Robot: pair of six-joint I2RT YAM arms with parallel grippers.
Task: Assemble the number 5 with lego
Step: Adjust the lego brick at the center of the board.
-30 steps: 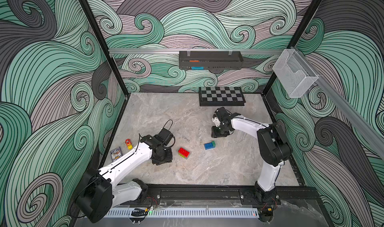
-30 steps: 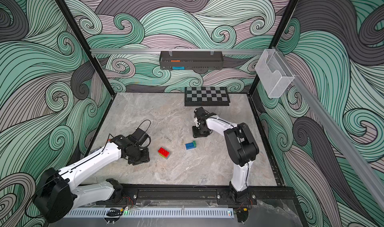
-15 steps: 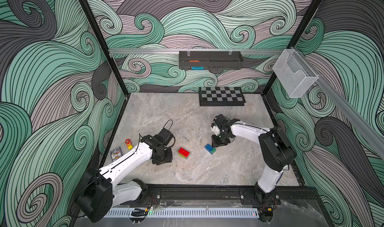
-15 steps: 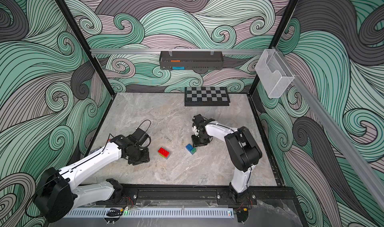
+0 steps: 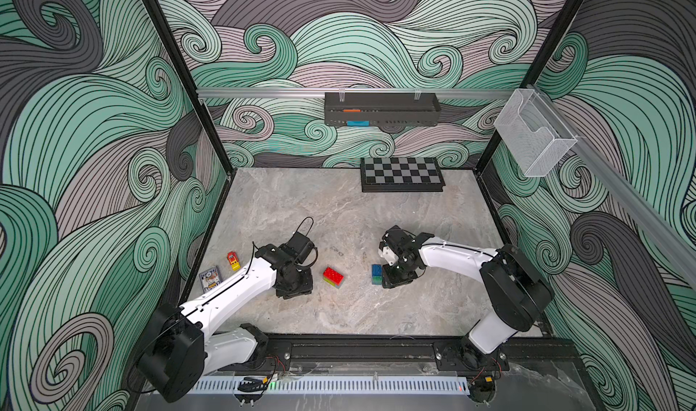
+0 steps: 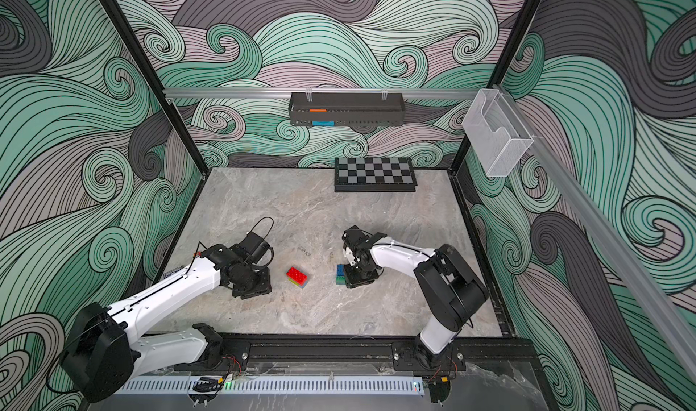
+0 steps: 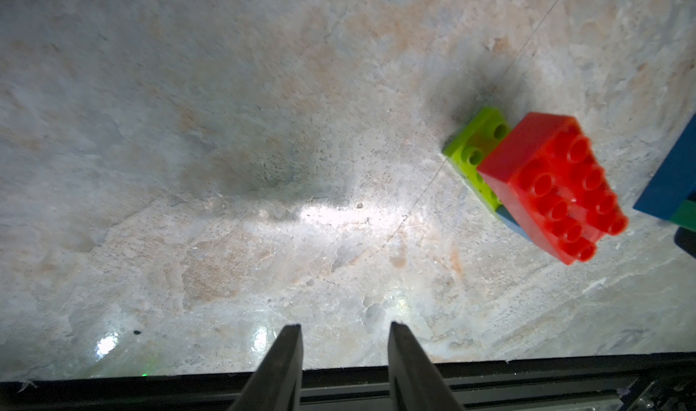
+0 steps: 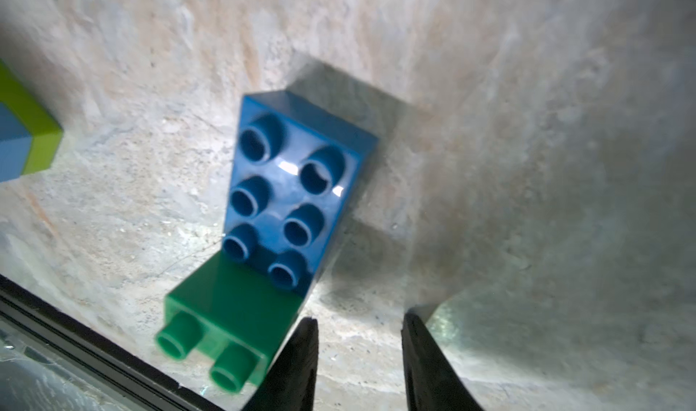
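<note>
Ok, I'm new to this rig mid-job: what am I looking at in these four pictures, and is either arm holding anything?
Two white robot arms work over a table. Two pictures look down from above; two come from cameras on the arms' wrists. Lying there: a red brick stacked over a lime green brick, a blue brick joined to a dark green brick, a toy car, a card box, a chessboard. The left end effector and right end effector stand slightly open and empty; the right is beside the blue brick.

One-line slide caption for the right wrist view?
Right gripper hangs empty, jaws slightly apart, beside a dark blue brick joined to a dark green brick on the marble tabletop.
</note>
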